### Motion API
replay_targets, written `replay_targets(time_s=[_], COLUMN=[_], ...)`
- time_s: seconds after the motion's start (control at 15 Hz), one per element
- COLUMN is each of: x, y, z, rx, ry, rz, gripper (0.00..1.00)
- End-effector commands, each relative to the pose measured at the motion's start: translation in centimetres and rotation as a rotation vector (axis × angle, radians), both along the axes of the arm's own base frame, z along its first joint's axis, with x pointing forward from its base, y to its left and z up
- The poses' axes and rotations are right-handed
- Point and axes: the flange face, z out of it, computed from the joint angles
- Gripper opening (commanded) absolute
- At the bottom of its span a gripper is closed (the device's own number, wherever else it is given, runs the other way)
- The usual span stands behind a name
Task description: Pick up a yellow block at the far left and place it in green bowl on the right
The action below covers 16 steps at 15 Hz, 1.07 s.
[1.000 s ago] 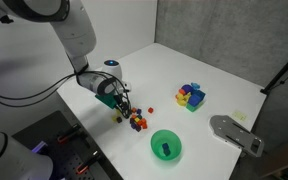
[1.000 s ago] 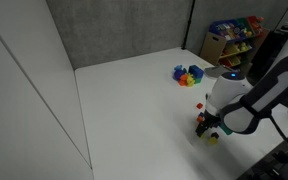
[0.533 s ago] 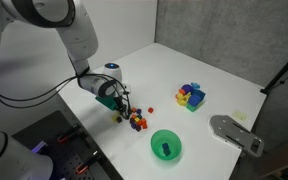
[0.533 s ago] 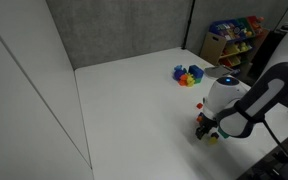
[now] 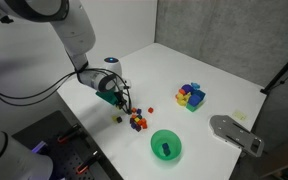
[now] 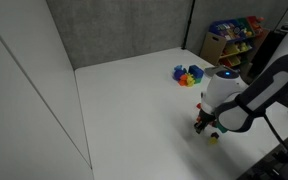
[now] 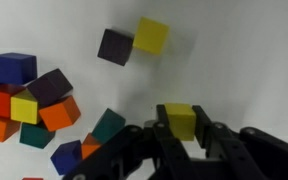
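In the wrist view a yellow block (image 7: 182, 120) sits squeezed between my two black fingers (image 7: 212, 135), so my gripper (image 7: 182, 128) is shut on it just above the white table. In the first exterior view the gripper (image 5: 123, 103) (image 6: 206, 123) points down at the table's near-left part, beside a small pile of coloured cubes (image 5: 136, 121). The green bowl (image 5: 157, 138) stands to the right of that pile, near the table's front edge, with a dark piece inside. The wrist view does not reach the bowl.
Loose cubes lie round the gripper: a yellow one (image 7: 151, 35) touching a dark purple one (image 7: 114, 46), and a mixed heap (image 7: 39, 100) to the left. A second block cluster (image 5: 191, 96) and a grey metal plate (image 5: 234, 132) lie further right. A toy shelf (image 6: 232, 40) stands behind.
The jaws have gone from wide open to shut on the yellow block. The arm has stayed almost in place above the pile.
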Motion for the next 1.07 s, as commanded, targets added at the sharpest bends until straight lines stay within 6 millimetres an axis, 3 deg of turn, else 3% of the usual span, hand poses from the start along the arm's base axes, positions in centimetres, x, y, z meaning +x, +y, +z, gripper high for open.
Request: replay_targets(time_s=[0.0,0.2,0.33,1.0], x=[0.2,0.3,0.1,-2.1], y=[-1.2,-4.3,-7.4,-27.4], z=[4.7,7.5,8.8,11.0], rx=[-0.029,-0.053,-0.079,-0.220], ry=[-0.001,0.007,0.012,0.031], rz=[-0.017,-0.047,-0.079,-0.343], gripper=[0.10,0.10,0.10,0.10])
